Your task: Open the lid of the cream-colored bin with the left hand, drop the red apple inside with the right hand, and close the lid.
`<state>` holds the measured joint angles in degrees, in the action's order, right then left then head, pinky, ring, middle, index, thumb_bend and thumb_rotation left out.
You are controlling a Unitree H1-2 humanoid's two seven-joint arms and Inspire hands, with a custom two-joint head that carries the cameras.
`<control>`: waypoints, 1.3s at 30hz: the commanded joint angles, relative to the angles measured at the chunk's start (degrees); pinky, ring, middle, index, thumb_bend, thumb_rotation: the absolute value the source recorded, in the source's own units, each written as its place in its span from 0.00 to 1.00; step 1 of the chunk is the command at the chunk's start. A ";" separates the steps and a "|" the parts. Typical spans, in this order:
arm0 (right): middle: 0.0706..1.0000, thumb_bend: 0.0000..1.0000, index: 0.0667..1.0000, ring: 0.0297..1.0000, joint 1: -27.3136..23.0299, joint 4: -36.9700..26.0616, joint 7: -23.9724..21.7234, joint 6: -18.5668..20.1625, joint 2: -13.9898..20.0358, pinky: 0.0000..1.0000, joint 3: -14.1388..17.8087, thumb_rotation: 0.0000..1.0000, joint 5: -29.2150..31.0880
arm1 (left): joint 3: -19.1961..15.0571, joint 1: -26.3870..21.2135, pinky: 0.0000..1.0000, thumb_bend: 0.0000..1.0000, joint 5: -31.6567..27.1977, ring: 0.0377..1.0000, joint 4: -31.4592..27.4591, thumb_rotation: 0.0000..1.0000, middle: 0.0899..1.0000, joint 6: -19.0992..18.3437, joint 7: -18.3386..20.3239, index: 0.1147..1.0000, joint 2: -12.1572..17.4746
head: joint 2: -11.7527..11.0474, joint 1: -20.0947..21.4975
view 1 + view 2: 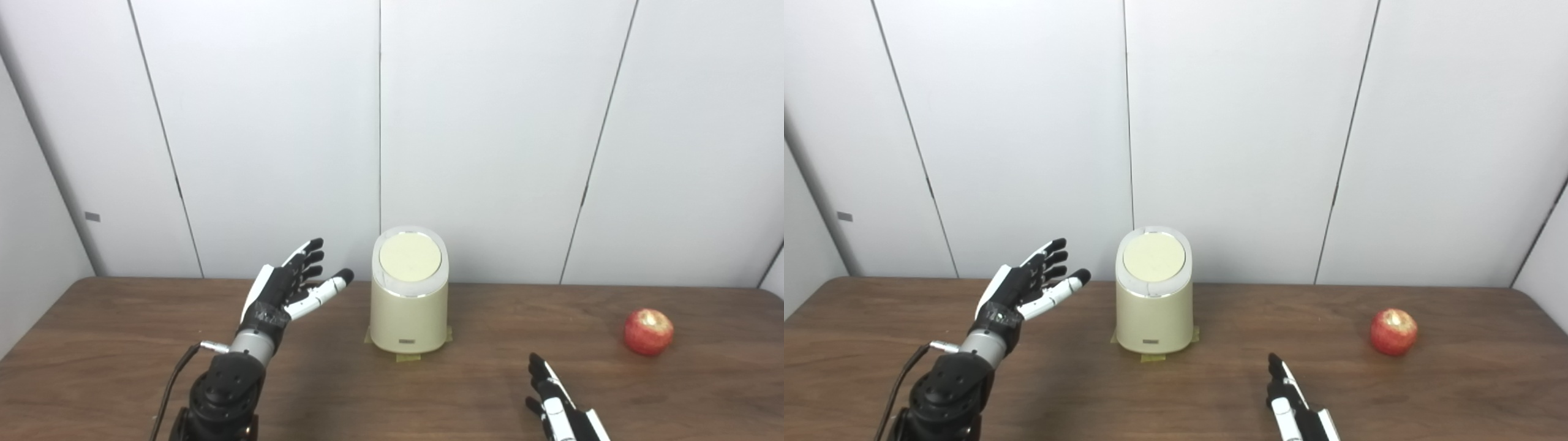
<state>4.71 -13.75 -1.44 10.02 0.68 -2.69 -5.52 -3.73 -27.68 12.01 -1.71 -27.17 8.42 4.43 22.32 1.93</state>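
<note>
The cream-colored bin (409, 312) stands upright at the middle of the brown table, near the back wall, with its round lid (410, 256) shut on top. My left hand (288, 288) is open and empty, raised above the table just left of the bin, fingers pointing toward it without touching. The red apple (648, 331) lies on the table at the right. My right hand (554, 401) is low at the bottom edge, fingers extended and apart, holding nothing, well short of the apple.
The table (122, 343) is backed by white wall panels (490, 122). Yellow tape (407, 357) marks the bin's base. A cable (174, 380) runs along my left forearm.
</note>
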 commanded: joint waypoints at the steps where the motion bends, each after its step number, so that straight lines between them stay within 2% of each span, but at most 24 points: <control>1: 0.98 0.47 0.93 0.98 -1.26 -1.69 0.15 -2.43 -0.04 0.90 -0.06 1.00 0.29 | -0.85 -4.66 0.86 0.71 0.03 0.90 0.55 0.37 0.90 0.26 -1.33 0.93 -1.10 | 0.25 0.10; 6: 0.96 0.49 0.90 0.97 -1.13 -2.46 0.74 -2.01 -0.11 0.95 -0.56 1.00 -1.65 | -2.11 -8.20 0.90 0.73 0.43 0.93 3.81 0.34 0.93 0.25 -0.31 0.95 -2.59 | 0.76 -0.06; 8: 0.96 0.50 0.89 0.98 -1.18 -2.68 0.82 -1.86 -0.33 0.98 -0.72 1.00 -2.01 | -2.43 -9.84 0.91 0.77 1.08 0.93 5.57 0.33 0.93 0.27 0.16 0.96 -2.89 | 0.86 -0.04; 12: 0.96 0.50 0.88 0.99 -1.21 -2.96 1.13 -1.51 -0.33 0.99 -1.46 1.00 -3.73 | -3.85 -12.63 0.92 0.82 2.22 0.94 8.85 0.31 0.95 0.27 1.18 0.98 -3.72 | 0.90 0.09; 19: 0.95 0.49 0.87 0.98 -1.26 -3.85 1.42 0.14 -0.79 0.98 -2.21 1.00 -4.95 | -8.09 -17.79 1.00 0.85 8.69 0.99 13.66 0.29 0.99 0.25 3.78 1.00 -5.68 | 1.33 0.31; 22: 0.95 0.49 0.86 0.98 -1.35 -4.20 1.73 1.19 -1.09 0.97 -2.48 1.00 -5.56 | -9.49 -19.59 0.98 0.85 11.11 0.97 15.22 0.25 0.99 0.25 5.98 1.00 -6.38 | 1.59 0.28; 25: 0.95 0.48 0.85 0.97 -1.45 -4.18 2.18 1.86 -1.59 0.97 -2.52 1.00 -5.69 | -11.58 -21.62 1.00 0.85 13.41 1.00 17.26 0.20 1.00 0.25 7.56 1.00 -7.76 | 1.76 0.21; 26: 0.95 0.49 0.85 0.98 -1.45 -4.22 2.25 1.92 -1.69 0.98 -2.57 1.00 -5.72 | -12.68 -22.42 1.00 0.86 14.04 1.00 18.13 0.14 1.00 0.25 7.81 1.00 -8.46 | 1.85 0.26; 31: 0.94 0.49 0.85 0.97 -1.40 -4.36 2.47 1.96 -2.08 0.98 -2.79 1.00 -6.23 | -16.13 -24.92 1.00 0.87 18.26 1.00 20.63 0.08 1.00 0.24 9.74 1.00 -10.56 | 2.09 0.47; 36: 0.94 0.49 0.85 0.96 -1.60 -3.81 2.97 1.28 -2.47 0.96 -2.99 1.00 -6.55 | -16.46 -26.73 1.00 0.87 22.77 1.00 22.41 0.07 1.00 0.24 11.40 1.00 -11.44 | 2.36 0.73; 39: 0.94 0.50 0.85 0.97 -1.81 -3.98 3.13 1.74 -2.81 0.97 -2.81 1.00 -6.19 | -13.66 -26.95 1.00 0.87 25.33 1.00 23.25 0.08 1.00 0.25 12.16 1.00 -10.95 | 2.45 0.88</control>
<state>4.63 -15.72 1.08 13.05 -1.41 -5.51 -11.81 -19.00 -50.30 36.25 21.99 -27.17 20.32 -6.81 24.70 2.81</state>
